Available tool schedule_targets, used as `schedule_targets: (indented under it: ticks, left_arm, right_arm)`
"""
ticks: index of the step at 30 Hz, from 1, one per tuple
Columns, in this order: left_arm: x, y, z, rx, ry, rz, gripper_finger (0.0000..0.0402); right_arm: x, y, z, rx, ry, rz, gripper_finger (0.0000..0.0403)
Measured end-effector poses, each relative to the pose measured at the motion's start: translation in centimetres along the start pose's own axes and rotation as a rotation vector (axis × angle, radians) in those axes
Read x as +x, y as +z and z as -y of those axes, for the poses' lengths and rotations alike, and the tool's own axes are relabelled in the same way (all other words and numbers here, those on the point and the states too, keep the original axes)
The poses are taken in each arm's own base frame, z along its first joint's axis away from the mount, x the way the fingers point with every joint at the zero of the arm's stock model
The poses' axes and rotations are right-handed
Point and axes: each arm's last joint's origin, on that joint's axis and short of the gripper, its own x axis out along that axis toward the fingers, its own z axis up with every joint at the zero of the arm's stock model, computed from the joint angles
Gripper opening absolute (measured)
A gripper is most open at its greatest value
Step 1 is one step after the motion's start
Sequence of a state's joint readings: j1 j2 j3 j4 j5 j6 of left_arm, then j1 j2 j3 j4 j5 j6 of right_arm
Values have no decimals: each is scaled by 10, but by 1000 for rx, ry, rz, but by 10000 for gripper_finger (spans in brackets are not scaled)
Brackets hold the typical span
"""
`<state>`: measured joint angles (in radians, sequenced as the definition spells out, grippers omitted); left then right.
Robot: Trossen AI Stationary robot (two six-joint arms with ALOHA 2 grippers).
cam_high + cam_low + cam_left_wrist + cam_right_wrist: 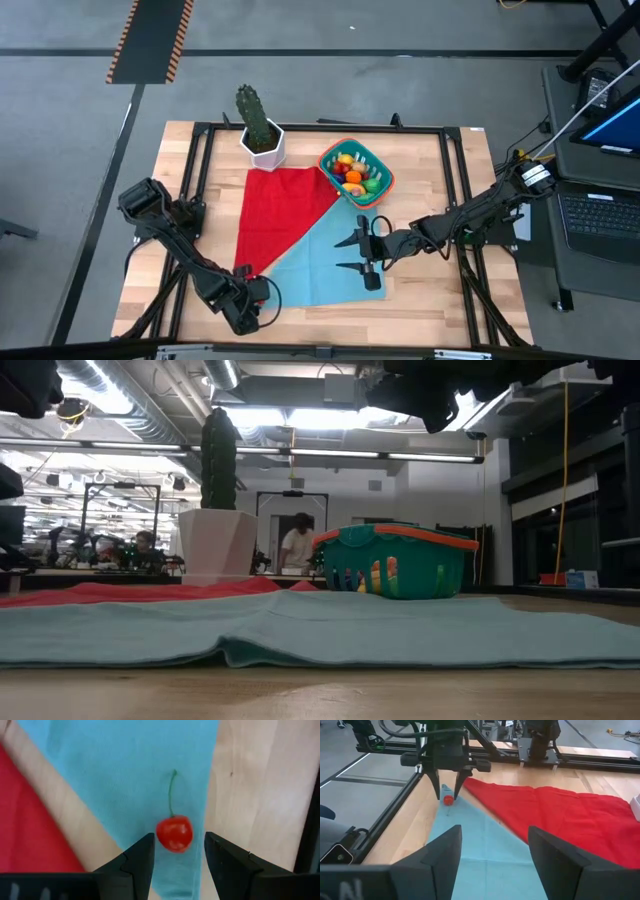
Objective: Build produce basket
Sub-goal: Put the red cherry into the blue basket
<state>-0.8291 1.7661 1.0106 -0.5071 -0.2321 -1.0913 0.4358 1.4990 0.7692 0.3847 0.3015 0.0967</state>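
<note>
A red cherry [174, 833] with a green stem lies on the near left corner of a teal cloth [325, 255]. My left gripper [179, 840] points down over it, open. One finger stands on each side of the cherry, and a gap shows on both sides. The right wrist view shows this gripper [449, 786] just above the cherry [448, 799]. The teal basket [388, 172] with an orange-red rim stands at the far middle of the table and holds several pieces of produce [354, 171]. My right gripper [355, 253] hovers open over the teal cloth, with nothing between its fingers.
A red cloth [285, 205] lies left of the basket, its edge beside the teal cloth. A white pot with a cactus [262, 130] stands at the far edge, beside the red cloth. A black frame [200, 160] runs around the wooden table top.
</note>
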Motion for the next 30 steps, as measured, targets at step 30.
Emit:
schedule_targets:
  ticks: [30]
  left_arm:
    - [5,2,-10,-6,59,20,165]
  right_arm:
    - [0,0,0,3,0,-1,228]
